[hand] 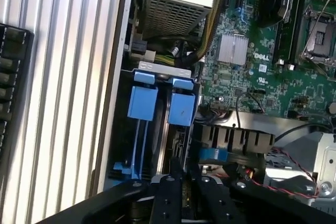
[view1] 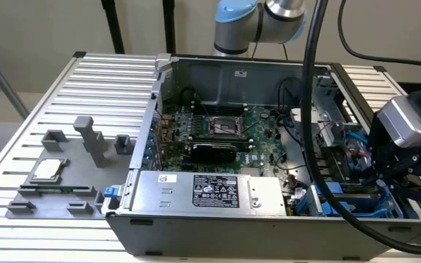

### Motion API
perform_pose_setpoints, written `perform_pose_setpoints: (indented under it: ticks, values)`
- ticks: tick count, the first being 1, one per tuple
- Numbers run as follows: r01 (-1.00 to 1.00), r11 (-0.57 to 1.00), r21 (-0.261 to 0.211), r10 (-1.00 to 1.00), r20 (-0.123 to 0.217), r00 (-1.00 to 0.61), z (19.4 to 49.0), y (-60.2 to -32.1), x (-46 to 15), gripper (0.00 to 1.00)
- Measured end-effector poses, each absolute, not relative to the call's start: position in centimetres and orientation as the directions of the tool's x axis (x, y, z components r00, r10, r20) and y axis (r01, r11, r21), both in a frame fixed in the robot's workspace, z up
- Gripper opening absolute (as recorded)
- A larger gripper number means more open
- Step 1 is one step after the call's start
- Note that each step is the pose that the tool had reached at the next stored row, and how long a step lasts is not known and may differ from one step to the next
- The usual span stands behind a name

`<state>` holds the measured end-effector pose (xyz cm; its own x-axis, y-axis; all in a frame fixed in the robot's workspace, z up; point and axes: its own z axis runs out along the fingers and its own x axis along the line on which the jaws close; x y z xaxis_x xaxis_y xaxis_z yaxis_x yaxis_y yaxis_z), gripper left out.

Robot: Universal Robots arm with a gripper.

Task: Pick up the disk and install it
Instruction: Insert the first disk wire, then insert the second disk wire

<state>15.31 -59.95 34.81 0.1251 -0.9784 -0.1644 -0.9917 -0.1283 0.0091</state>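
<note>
A: Status on the disk?

B: Gripper is at the drive bay, in the corner of the computer case toward the exterior view's right, next to the power supply. Wrist view looks straight down into that bay.

A: Is the disk in?

B: Looks like it. Two blue carriers sit side by side in the bay. The one under the fingers has an edge-on metal body between its blue rails; I take that as the disk. Can't read a label from this angle.

A: Claw state?

B: Narrow. Fingers nearly together, tips right at the upper edge of that carrier. Can't tell if they pinch it or just touch.

A: So pickup is done?

B: I'd judge yes, and insertion mostly done. Whether it's fully seated and latched, can't confirm. The fixture plate on the exterior view's left holds a small square chip, no drive there.
</note>
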Motion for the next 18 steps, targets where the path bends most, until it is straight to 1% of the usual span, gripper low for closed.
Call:
perform_pose_setpoints:
  ticks: [3, 12, 14, 18]
  values:
    - [-0.993, -0.121, 0.012, -0.982, -0.148, 0.118, 34.7, -59.9, 15.2, 0.00]
    - [-0.993, -0.120, 0.023, -0.991, -0.057, 0.118, 34.6, -58.5, 14.6, 0.00]
    - [-0.993, -0.118, 0.024, -0.992, -0.048, 0.117, 34.6, -58.4, 14.6, 0.00]
    - [-0.993, -0.112, 0.025, -0.993, -0.044, 0.111, 34.6, -58.0, 14.6, 0.00]
